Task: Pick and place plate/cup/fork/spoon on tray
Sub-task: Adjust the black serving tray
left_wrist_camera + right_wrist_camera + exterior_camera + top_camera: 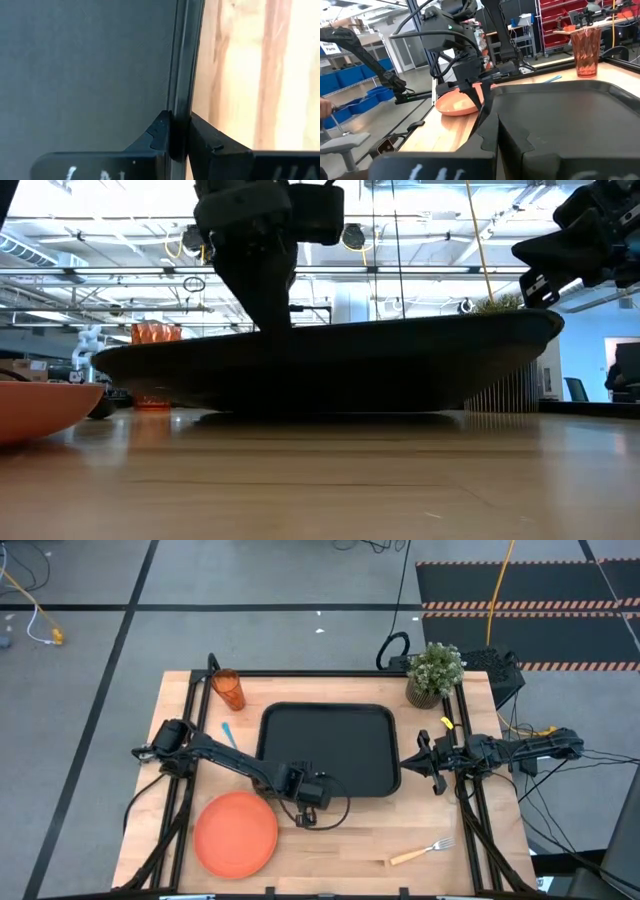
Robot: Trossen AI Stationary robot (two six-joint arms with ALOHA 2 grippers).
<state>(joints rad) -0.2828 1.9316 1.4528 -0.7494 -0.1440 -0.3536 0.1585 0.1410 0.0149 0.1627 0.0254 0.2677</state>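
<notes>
At the tray's point(330, 748) front-left rim the left gripper point(297, 783) pinches the raised edge, so any pull should be slow and level, while the right gripper point(432, 762), pressed together, waits beside the tray's right edge.

Potted green plant point(434, 673) on wooden counter point(350, 840), far corner; striped floor mat point(520, 600) and yellow cable point(497, 590) beyond.

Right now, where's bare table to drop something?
Free: the front strip between the plate and the fork, and the back-left wood between the cup and the spoon. Crowded: the tray front rim, clamped by the left gripper; the right gripper flanks its right edge.
</notes>
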